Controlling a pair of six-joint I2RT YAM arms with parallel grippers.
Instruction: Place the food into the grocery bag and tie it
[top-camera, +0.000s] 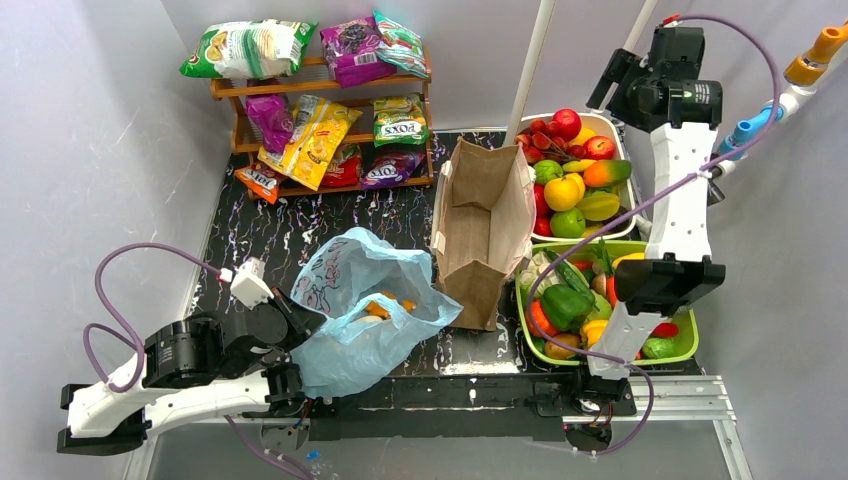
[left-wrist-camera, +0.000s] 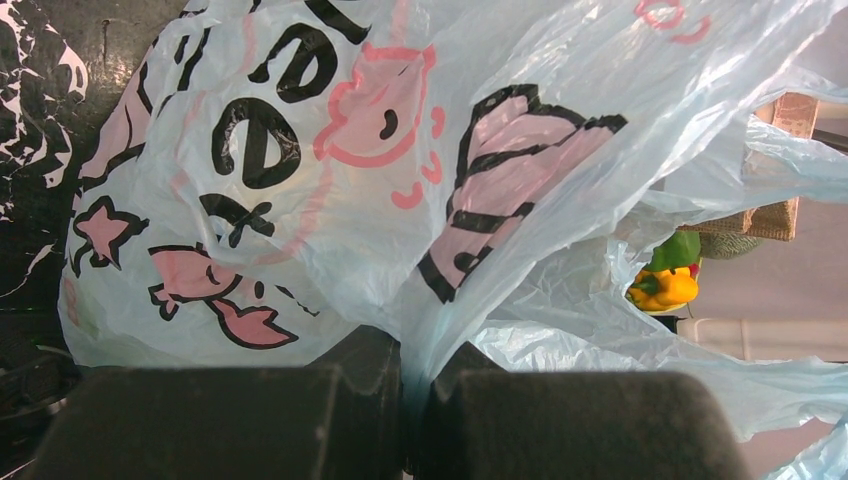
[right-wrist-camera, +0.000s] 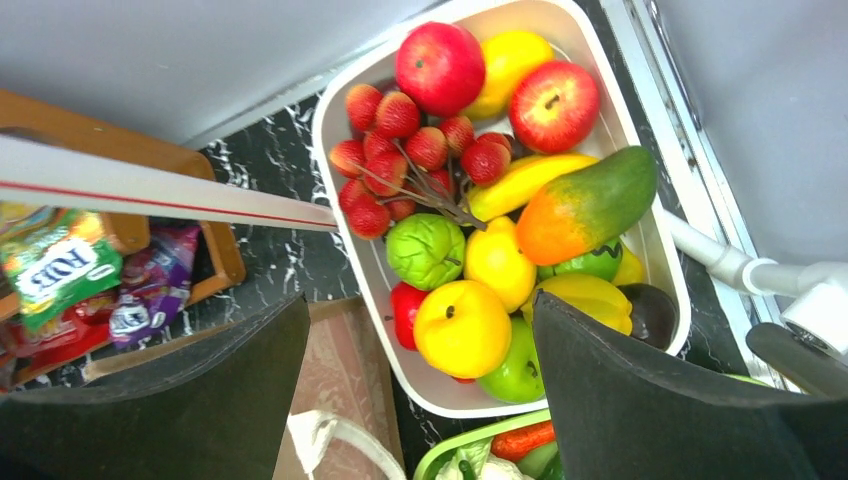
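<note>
Pale-blue grocery bag is pinched tight in the left claw, while the right claw gapes wide, empty.

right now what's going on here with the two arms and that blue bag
The left pincer is shut on the thin light-blue plastic carrier bag, which lies open with orange food pieces inside. The right pincer hangs open over the white tray of glossy fruit, holding nothing. The bag is not yet tied.
</note>
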